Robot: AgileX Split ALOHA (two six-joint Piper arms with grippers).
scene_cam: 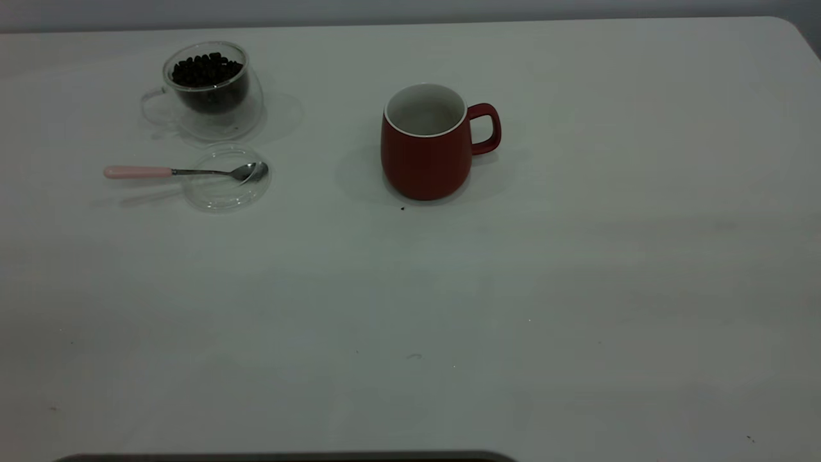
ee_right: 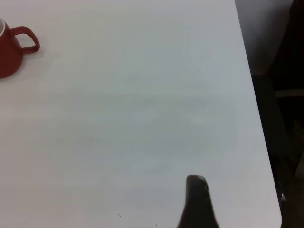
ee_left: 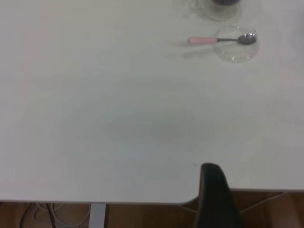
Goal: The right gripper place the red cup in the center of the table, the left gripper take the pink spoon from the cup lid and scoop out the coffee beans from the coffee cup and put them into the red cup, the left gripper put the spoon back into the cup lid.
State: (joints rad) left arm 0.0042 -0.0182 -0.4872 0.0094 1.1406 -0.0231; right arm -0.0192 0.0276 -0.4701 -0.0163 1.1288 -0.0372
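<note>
Working from your left, the coffee cup [scene_cam: 208, 90] is standing far back on the bench [scene_cam: 577, 289], holding the coffee beans [scene_cam: 206, 69]. Just in front of it, the pink spoon [scene_cam: 186, 171] is lying with its bowl on the cup lid [scene_cam: 224, 189] and its handle sticking out leftward. Near the middle, the red cup [scene_cam: 426, 144] is sitting upright, handle to the right. Your left tool [ee_left: 216, 199] and right tool [ee_right: 197, 204] are each showing only one dark finger, so you cannot tell whether either is open or closed.
</note>
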